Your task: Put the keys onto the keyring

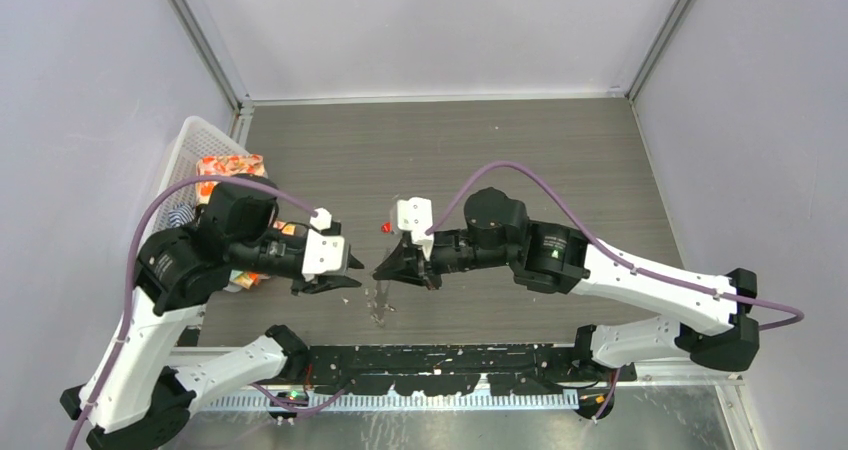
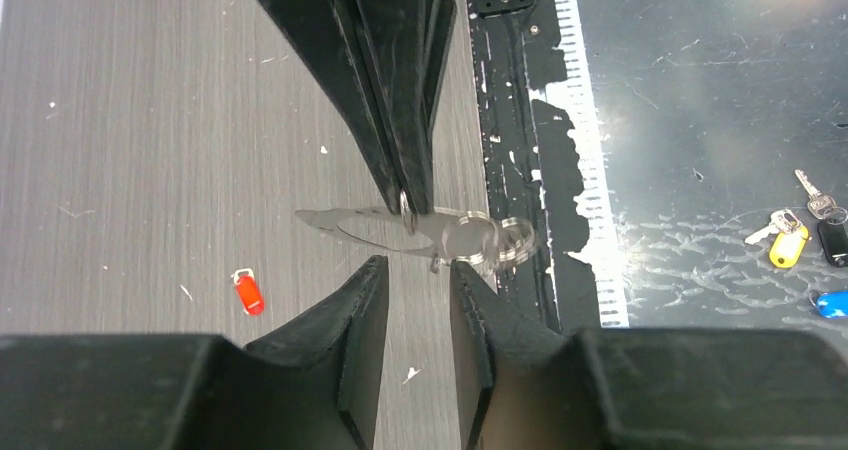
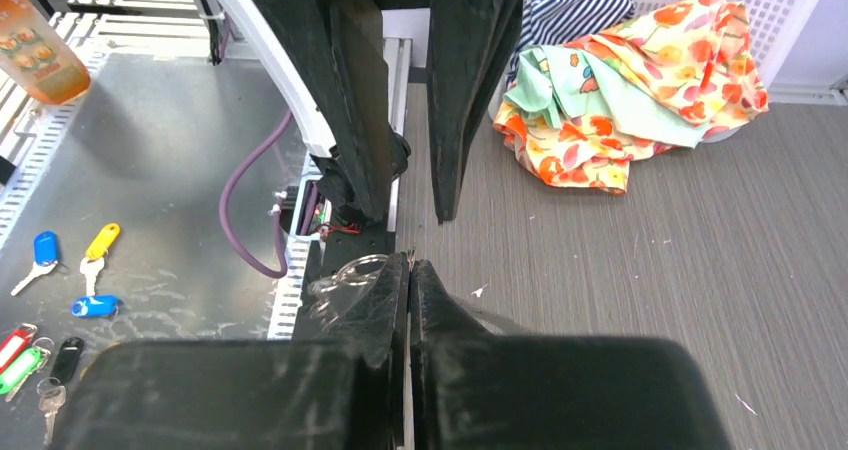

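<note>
The keyring is a thin silver loop with small silver keys bunched at one end. My right gripper is shut on it and holds it above the table; in the top view it hangs below the fingertips. Part of the ring shows beside my right fingers. My left gripper is open, its tips just short of the ring and not touching it. The red-headed key lies loose on the table, beyond the ring in the top view. The grippers face each other, tips close.
A white basket with flowered cloth stands at the left table edge. Several keys with coloured tags lie on the metal shelf in front of the table. An orange bottle stands there too.
</note>
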Action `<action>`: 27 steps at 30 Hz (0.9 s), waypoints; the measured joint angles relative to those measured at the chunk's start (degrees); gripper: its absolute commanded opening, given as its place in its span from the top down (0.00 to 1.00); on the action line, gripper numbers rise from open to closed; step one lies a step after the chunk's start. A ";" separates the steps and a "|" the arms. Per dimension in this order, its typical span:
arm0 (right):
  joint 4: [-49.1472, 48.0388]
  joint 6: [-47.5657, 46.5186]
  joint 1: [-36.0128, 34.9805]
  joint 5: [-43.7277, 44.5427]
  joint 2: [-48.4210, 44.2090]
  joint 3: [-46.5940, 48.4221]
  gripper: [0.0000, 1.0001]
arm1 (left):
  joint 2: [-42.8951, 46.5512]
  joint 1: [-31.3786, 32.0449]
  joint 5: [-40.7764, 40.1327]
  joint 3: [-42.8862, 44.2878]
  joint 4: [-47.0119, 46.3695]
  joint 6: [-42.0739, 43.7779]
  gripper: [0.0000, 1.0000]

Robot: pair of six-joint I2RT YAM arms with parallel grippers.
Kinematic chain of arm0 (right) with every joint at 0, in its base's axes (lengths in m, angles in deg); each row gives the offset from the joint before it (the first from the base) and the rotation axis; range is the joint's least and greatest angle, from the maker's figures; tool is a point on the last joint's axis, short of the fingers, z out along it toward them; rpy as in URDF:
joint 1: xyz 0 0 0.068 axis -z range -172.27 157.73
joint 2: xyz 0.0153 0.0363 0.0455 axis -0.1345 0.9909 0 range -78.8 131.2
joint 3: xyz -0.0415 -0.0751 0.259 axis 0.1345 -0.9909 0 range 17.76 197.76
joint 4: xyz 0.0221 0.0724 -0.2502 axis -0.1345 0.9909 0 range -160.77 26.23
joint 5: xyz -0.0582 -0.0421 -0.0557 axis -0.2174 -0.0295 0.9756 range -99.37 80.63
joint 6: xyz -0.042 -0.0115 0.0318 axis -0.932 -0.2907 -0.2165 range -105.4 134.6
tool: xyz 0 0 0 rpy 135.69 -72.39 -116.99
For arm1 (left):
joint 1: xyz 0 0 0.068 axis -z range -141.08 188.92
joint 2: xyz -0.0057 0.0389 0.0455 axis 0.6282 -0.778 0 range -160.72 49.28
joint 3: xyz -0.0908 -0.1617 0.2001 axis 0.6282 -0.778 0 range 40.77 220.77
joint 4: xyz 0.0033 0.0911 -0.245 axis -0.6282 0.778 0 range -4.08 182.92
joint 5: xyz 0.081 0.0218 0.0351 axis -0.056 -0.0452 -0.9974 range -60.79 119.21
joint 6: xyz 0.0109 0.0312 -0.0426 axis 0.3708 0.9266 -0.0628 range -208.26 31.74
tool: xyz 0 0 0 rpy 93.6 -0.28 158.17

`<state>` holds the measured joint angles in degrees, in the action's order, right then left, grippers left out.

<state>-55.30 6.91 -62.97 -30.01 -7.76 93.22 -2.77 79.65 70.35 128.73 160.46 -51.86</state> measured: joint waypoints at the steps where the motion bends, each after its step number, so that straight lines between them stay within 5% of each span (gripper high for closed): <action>1: -1.14 0.07 0.00 -0.11 -1.03 -1.31 0.99 | 0.52 0.02 0.07 -0.02 -0.02 -0.17 0.69; 21: -21.66 6.86 0.11 -5.57 -4.61 -11.61 0.99 | 4.07 0.02 3.52 -2.40 -8.48 -12.15 0.81; 27: -25.62 8.98 0.11 -5.42 -5.05 -12.74 0.99 | 5.11 0.02 3.89 -3.85 -9.18 -13.29 0.75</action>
<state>-80.92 15.90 -62.86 -35.43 -12.81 80.48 2.34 79.67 74.25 124.88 151.28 -65.15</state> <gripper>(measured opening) 0.031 0.192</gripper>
